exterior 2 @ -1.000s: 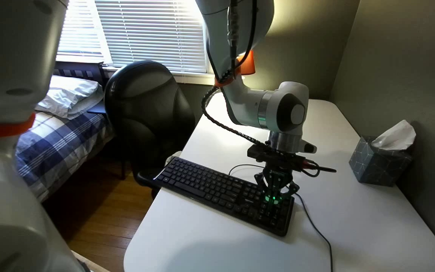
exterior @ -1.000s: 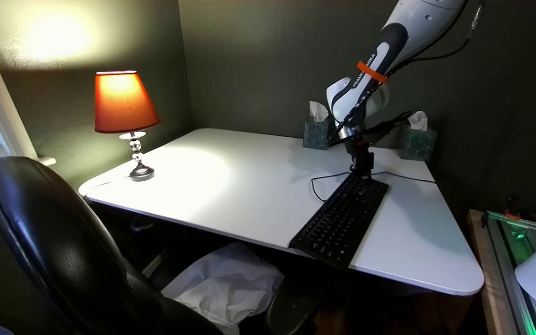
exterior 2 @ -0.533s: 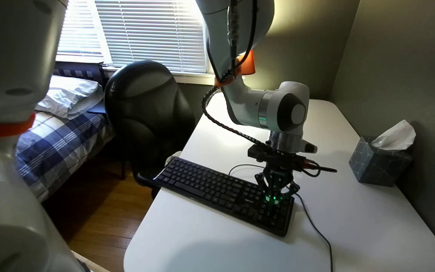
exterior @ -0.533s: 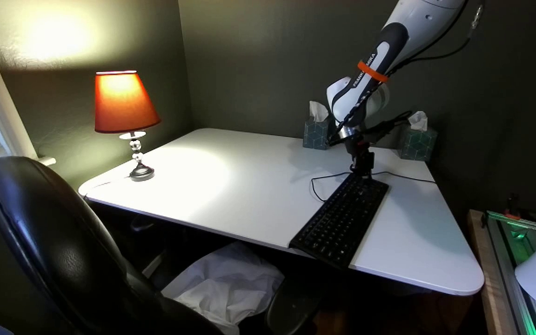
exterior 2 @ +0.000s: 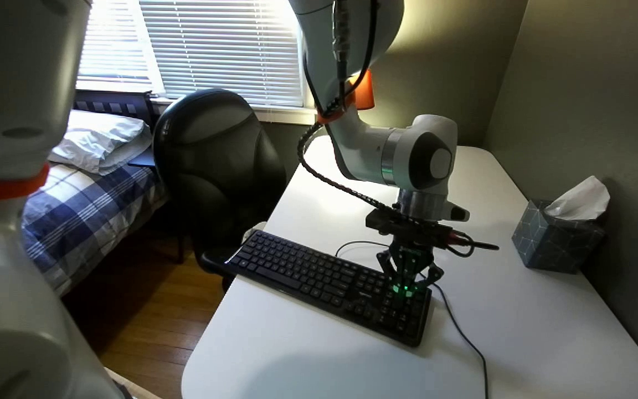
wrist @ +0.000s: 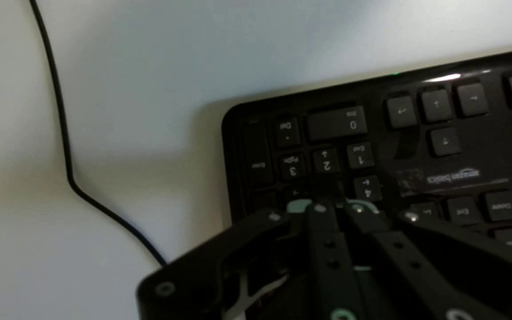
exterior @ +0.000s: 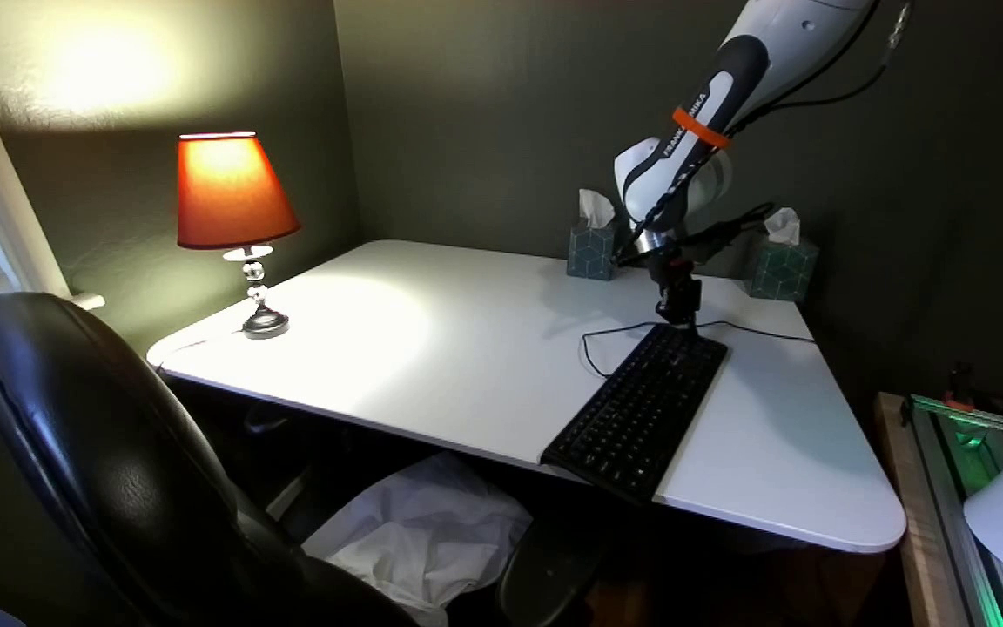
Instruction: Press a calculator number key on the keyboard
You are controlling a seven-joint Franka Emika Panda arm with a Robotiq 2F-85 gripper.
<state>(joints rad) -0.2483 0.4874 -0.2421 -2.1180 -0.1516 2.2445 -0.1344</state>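
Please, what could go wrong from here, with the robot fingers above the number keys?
The fingers hide some number keys in the wrist view, and the keys sit close together, so a press might land on a neighbour. Also, one end of the keyboard overhangs the desk in both exterior views; a sideways push could slide it further off.

White arm (exterior 2: 366,147) with orange bands (exterior: 700,129), braided black cable (exterior 2: 350,193), black hand (exterior 2: 405,289) with pale screws (wrist: 166,289)
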